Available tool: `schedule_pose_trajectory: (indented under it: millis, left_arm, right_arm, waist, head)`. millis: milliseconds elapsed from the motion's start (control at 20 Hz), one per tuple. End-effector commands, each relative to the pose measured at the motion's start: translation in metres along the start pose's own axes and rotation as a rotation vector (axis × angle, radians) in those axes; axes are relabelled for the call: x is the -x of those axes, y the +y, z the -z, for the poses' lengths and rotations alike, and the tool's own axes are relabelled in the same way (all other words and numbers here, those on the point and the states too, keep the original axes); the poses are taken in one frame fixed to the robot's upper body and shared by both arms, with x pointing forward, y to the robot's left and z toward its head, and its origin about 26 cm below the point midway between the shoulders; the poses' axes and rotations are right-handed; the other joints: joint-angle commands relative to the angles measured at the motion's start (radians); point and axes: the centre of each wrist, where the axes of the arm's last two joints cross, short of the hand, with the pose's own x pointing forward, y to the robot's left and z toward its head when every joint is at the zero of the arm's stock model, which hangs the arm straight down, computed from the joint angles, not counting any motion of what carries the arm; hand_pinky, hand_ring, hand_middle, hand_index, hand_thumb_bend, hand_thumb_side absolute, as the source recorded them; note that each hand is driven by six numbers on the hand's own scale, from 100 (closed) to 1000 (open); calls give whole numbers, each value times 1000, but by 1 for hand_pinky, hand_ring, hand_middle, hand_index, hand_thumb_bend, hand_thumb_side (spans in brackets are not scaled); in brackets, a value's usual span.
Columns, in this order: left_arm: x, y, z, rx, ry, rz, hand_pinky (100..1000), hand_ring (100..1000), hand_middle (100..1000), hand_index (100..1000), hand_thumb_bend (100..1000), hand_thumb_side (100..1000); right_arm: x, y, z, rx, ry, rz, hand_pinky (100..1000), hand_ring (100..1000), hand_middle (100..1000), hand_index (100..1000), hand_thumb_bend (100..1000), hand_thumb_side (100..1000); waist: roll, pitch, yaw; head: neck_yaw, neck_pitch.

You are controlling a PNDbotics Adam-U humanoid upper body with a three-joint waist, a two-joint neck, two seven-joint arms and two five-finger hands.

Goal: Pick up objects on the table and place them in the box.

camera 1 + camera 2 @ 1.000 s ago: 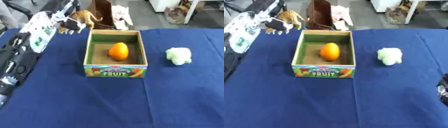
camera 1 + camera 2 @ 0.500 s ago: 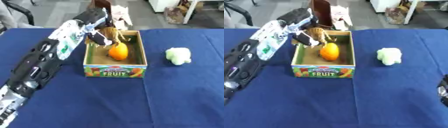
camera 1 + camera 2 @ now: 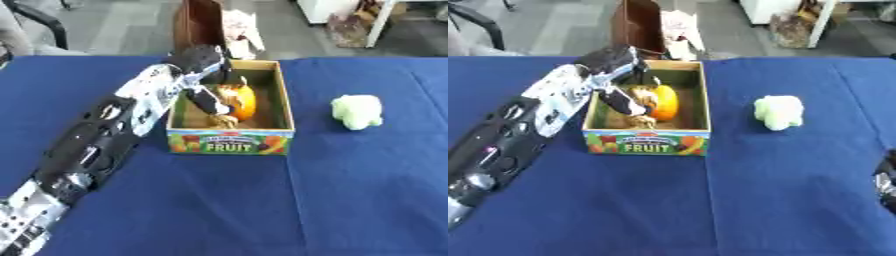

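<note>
I have the left robot hand [image 3: 208,95] reaching down inside the box [image 3: 229,141], its fingers curled around a small brown toy [image 3: 223,119] that sits low near the middle of the box, beside the orange fruit [image 3: 241,101]. The toy is partly hidden by the fingers, so I cannot tell its shape beyond a tan, lumpy form. The arm fills the bench [image 3: 350,200] to the left of the box, running from the lower left corner up to the box rim.

To the right of the box the blue cloth is open as far as the pale green soft object [image 3: 357,111], which lies well apart from the box. In front of the box the bench is open blue cloth to the near edge.

The box front carries colourful fruit pictures and the word "FRUIT" in large letters; smaller lettering above it I cannot read.

The right robot hand [image 3: 885,182] shows only as a dark sliver at the right edge of the right eye view; I cannot tell how its fingers stand.
</note>
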Motion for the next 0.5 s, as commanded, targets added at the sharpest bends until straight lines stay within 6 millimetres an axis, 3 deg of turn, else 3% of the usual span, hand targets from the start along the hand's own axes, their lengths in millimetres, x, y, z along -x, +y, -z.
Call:
schedule_pose_trajectory:
  millis: [50, 200, 250, 300, 500]
  left_arm:
    - [7, 7, 0, -44, 34, 1, 525, 393, 355, 537, 635, 286]
    - [14, 1, -2, -24, 58, -18, 561, 468, 455, 630, 730, 286]
    - [17, -1, -4, -12, 64, -26, 594, 510, 513, 691, 818, 275]
    - [19, -3, -5, 9, 67, -37, 607, 528, 533, 715, 844, 261]
    - [32, 1, -13, 75, 74, -82, 671, 620, 639, 791, 817, 177]
  right_arm:
    - [-7, -5, 5, -2, -26, -15, 552, 712, 636, 724, 100, 100]
    - [-7, -5, 5, -2, -27, -14, 552, 712, 637, 724, 100, 100]
    - [-7, -5, 5, -2, -27, -14, 552, 712, 637, 724, 100, 100]
    - [-7, -5, 5, -1, -26, -14, 552, 712, 636, 724, 100, 100]
    - [-6, -6, 5, 2, -24, -17, 551, 711, 636, 724, 100, 100]
  waist:
    - [-3, -13, -1]
    - [-3, -13, 0]
    - [-3, -13, 0]
    - [-3, -13, 1]
    - [-2, -14, 6]
  head:
    - [3, -9]
    - [0, -11]
    - [0, -11]
    - [0, -12]
    - [-3, -12]
